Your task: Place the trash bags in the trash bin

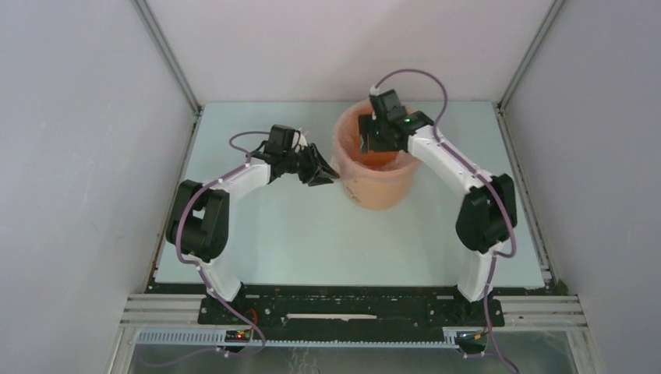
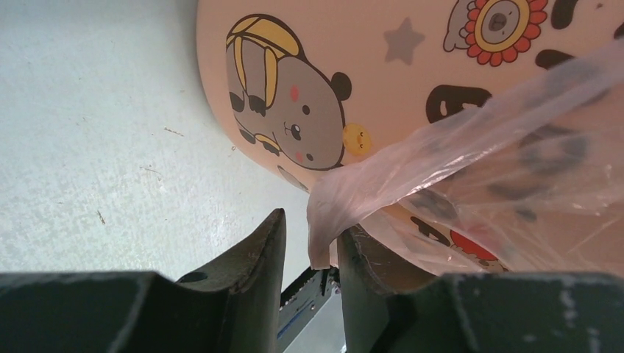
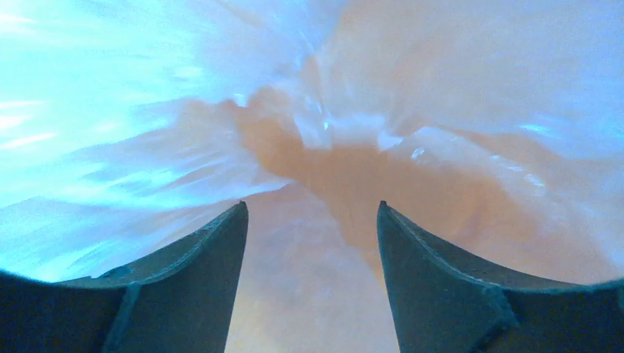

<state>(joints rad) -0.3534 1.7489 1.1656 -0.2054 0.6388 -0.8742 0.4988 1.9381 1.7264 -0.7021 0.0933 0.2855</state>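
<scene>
The round orange-tan trash bin (image 1: 382, 187) stands at the back middle of the table. The pale-pink trash bag (image 1: 341, 134) is draped over its rim and down into it. In the left wrist view the bin (image 2: 412, 73) shows cartoon prints, and the glossy bag (image 2: 500, 147) hangs down its side. My left gripper (image 1: 329, 178) is at the bin's left wall. Its jaws (image 2: 313, 223) stand apart, with a loose flap of the bag between them, resting against the right finger. My right gripper (image 1: 366, 144) reaches down inside the bin. It (image 3: 312, 204) is open over wrinkled film (image 3: 147, 147), holding nothing.
The pale table (image 1: 312, 234) is boxed in by white walls on three sides, with metal posts (image 1: 167, 54) at the back corners. Both arm bases sit on the black rail (image 1: 351, 304) at the near edge.
</scene>
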